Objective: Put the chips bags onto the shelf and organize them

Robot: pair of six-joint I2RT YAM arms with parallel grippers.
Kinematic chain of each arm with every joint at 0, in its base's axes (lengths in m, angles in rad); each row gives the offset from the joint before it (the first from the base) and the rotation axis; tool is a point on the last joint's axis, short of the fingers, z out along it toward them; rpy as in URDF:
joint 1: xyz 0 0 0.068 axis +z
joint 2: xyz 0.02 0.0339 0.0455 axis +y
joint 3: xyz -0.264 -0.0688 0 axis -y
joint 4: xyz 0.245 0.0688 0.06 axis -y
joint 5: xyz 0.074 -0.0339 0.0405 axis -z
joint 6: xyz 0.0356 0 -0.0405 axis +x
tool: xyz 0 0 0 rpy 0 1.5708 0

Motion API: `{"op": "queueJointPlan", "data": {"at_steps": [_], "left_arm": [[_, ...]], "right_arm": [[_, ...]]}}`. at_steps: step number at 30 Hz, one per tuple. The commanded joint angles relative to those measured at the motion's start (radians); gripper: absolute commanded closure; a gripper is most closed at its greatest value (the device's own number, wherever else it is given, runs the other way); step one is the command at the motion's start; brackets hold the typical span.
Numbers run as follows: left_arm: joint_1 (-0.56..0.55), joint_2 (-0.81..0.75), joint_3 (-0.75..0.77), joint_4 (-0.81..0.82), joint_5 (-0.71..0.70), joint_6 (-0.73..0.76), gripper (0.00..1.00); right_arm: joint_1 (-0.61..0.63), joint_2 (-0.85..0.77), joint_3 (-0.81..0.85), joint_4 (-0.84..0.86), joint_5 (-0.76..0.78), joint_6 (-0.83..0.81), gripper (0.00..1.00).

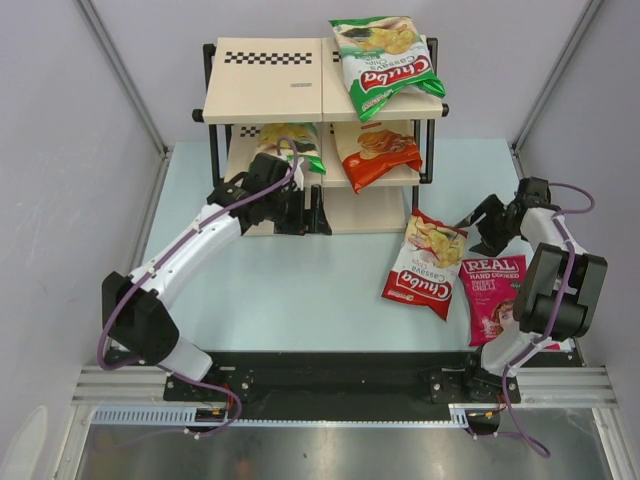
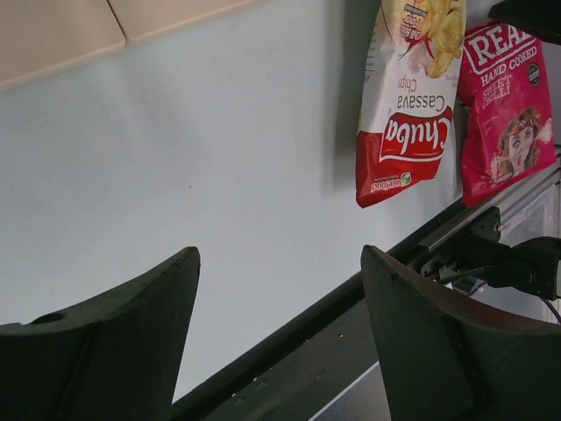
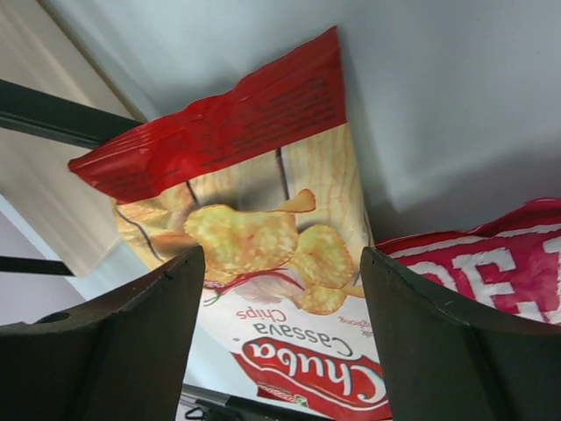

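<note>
The right gripper [image 3: 279, 259] hangs released, facing the red bag [image 1: 425, 265]; the pink bag [image 1: 492, 295] lies at that bag's four o'clock. The left gripper [image 1: 300, 212], released, is at the shelf [image 1: 265, 90].

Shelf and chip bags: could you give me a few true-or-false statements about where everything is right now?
A green Chuba bag lies on the shelf's top board. True.
The magenta bag sits on the shelf. False: it lies on the table, beside the red-and-white bag.
The left gripper and the right gripper are open and hold nothing. True.
The orange bag lies on the table. False: it is on the shelf's middle board.
</note>
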Motion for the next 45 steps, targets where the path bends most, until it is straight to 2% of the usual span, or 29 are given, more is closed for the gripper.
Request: {"op": "queueJointPlan", "data": {"at_steps": [1,6,11,15,16,17,18,19,20,23,24,30,34,38,45], "left_arm": [[-0.016,-0.040,0.014,0.037,-0.009,-0.014,0.21],[-0.018,-0.066,0.031,0.007,-0.038,-0.009,0.21],[-0.021,-0.113,-0.023,0.040,-0.020,-0.013,0.18],[-0.026,-0.129,-0.067,0.108,0.100,0.010,0.18],[-0.029,-0.126,-0.071,0.105,0.159,0.021,0.18],[-0.032,-0.121,-0.071,0.096,0.181,0.026,0.18],[-0.036,-0.121,-0.068,0.080,0.204,0.030,0.18],[-0.042,-0.121,-0.068,0.056,0.218,0.040,0.18],[-0.043,-0.124,-0.068,0.041,0.239,0.044,0.18],[-0.043,-0.156,-0.101,-0.009,0.266,0.043,0.18],[-0.043,-0.173,-0.156,0.002,0.272,0.034,0.18],[-0.043,-0.199,-0.212,0.036,0.261,-0.016,0.19],[-0.043,-0.189,-0.219,0.036,0.250,-0.028,0.20],[-0.043,-0.189,-0.230,0.036,0.238,-0.034,0.20],[-0.043,-0.221,-0.253,0.027,0.214,-0.037,0.20]], "right_arm": [[-0.022,0.021,0.013,-0.007,0.031,-0.109,0.23],[-0.024,0.090,0.013,0.025,0.012,-0.123,0.19],[0.023,0.133,0.013,0.051,0.004,-0.122,0.20],[0.066,0.205,0.011,0.079,-0.039,-0.109,0.24],[0.071,0.219,0.011,0.089,-0.048,-0.111,0.28],[0.074,0.224,0.011,0.086,-0.057,-0.112,0.42],[0.074,0.225,0.011,0.077,-0.065,-0.111,0.80],[0.074,0.201,0.008,0.050,-0.058,-0.115,0.94],[0.074,0.182,0.002,0.041,-0.044,-0.123,0.99],[0.076,0.098,-0.032,0.004,-0.030,-0.151,1.00],[0.076,0.081,-0.041,-0.007,-0.033,-0.146,1.00],[0.134,-0.084,-0.121,0.036,-0.120,0.026,1.00],[0.204,-0.177,-0.139,0.057,-0.113,0.188,1.00],[0.266,-0.241,-0.219,0.135,-0.120,0.474,1.00],[0.398,-0.327,-0.357,0.358,0.036,0.820,1.00]]}}
